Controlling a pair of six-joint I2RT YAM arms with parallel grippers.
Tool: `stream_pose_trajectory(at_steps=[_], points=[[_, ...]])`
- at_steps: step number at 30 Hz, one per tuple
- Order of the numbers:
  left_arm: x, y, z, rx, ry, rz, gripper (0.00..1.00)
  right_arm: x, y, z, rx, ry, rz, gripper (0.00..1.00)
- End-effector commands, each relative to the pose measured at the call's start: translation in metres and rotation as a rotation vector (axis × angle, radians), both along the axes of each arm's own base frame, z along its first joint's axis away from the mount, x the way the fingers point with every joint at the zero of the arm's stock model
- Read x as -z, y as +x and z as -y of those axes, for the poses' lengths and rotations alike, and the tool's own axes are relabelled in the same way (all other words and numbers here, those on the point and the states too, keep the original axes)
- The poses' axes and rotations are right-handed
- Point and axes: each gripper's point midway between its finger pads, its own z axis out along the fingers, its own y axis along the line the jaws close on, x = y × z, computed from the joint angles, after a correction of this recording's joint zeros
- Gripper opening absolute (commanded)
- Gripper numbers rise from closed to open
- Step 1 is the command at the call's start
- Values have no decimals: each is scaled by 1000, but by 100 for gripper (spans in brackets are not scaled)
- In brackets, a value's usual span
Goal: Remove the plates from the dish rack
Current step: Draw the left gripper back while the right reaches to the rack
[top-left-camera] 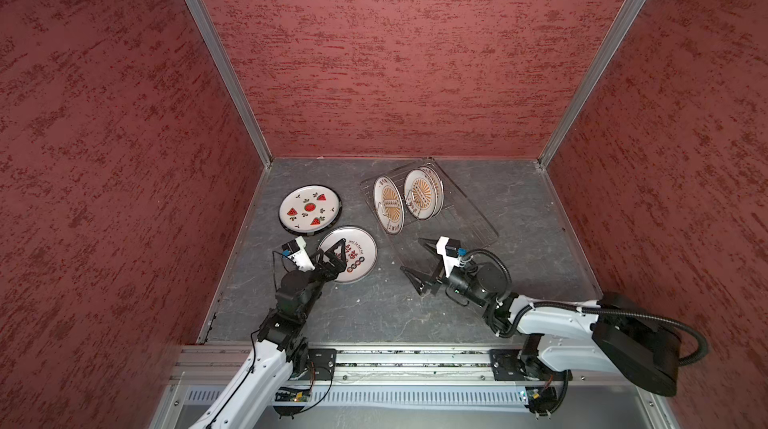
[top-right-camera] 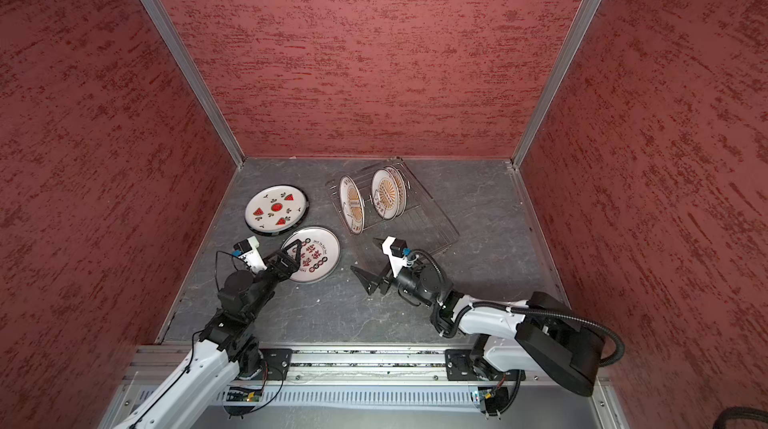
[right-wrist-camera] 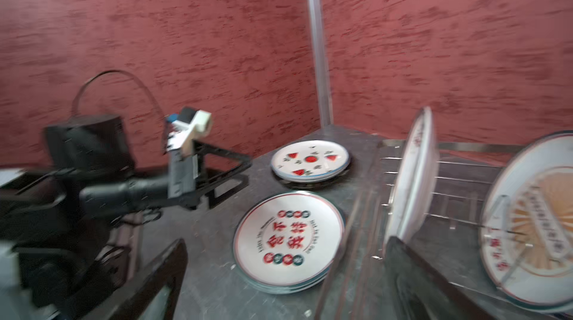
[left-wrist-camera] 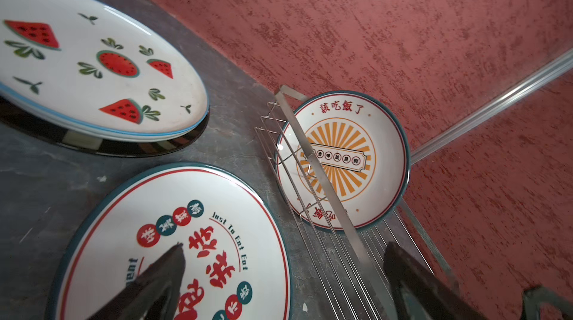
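Round white orange-sunburst plates [top-left-camera: 388,206] stand up in thin silver wire dish rack [top-left-camera: 461,219]. Left gripper [top-left-camera: 338,258] & right gripper [top-left-camera: 411,254] both wide open, empty. Plates prob hard, slippery, breakable: pinch top rim

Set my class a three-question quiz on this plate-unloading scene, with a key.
1. True or false: the left gripper is shut on the character plate.
2. Which print do the plates standing in the dish rack bear? A watermelon; B orange sunburst; C plain white.
3. Which gripper is nearer the rack?
Key: 1 false, its jaws stand open and hold nothing; 2 B; 3 the right gripper.
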Motion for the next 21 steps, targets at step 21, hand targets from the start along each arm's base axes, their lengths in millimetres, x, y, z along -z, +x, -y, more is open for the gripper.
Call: stream_pose_trajectory(at_steps=[21], points=[[-19,-10,39,217,85,178,100,27,141,-22,472,-271,-293,68]])
